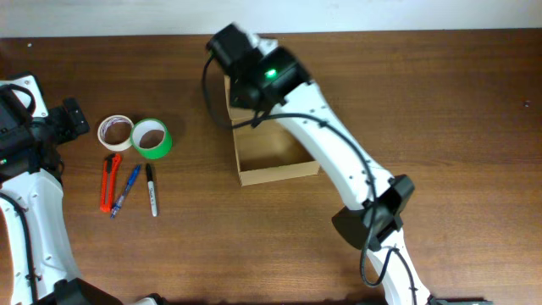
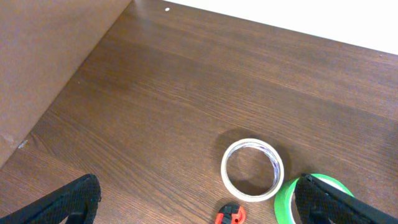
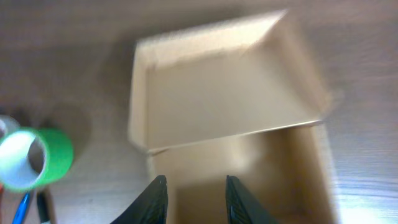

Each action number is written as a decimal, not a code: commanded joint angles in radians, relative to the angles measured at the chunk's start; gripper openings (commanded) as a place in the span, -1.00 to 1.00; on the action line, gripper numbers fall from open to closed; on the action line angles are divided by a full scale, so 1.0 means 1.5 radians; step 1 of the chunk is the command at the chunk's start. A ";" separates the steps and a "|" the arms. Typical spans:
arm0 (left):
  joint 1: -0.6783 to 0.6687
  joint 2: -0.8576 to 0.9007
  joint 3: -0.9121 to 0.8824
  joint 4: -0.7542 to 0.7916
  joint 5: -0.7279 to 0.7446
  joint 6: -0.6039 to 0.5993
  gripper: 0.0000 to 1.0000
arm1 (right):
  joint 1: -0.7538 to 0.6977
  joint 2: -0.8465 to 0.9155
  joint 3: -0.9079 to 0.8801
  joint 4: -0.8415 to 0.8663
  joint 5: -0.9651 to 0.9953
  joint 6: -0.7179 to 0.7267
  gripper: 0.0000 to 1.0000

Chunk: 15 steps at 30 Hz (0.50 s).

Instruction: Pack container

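One dark brown wooden table (image 1: 440, 102) carries everything. On it the small rectangular tan cardboard box (image 3: 217, 112) lies with its hinged flap lid thrown back, its open hollow directly below and ahead of the right gripper (image 3: 196, 180), whose fingers stand slightly apart with nothing between them. The left gripper (image 2: 199, 186) is spread wide and empty over bare wood: a white tape roll (image 2: 249, 144) lies just ahead of the gap, a green tape roll (image 2: 287, 199) is partly hidden behind one fingertip, and an orange box cutter's (image 2: 230, 216) end shows between the fingers.
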 commanded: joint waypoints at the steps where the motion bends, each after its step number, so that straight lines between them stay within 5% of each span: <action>1: 0.003 0.004 0.012 0.000 0.000 0.013 0.99 | -0.034 -0.004 0.055 -0.050 0.075 -0.018 -0.36; 9: 0.003 0.004 0.012 0.000 0.000 0.013 1.00 | -0.157 -0.004 0.069 -0.174 0.081 -0.028 -0.71; 15: 0.003 0.004 0.012 0.000 0.000 0.013 1.00 | -0.199 -0.005 0.069 -0.174 0.050 -0.157 -0.67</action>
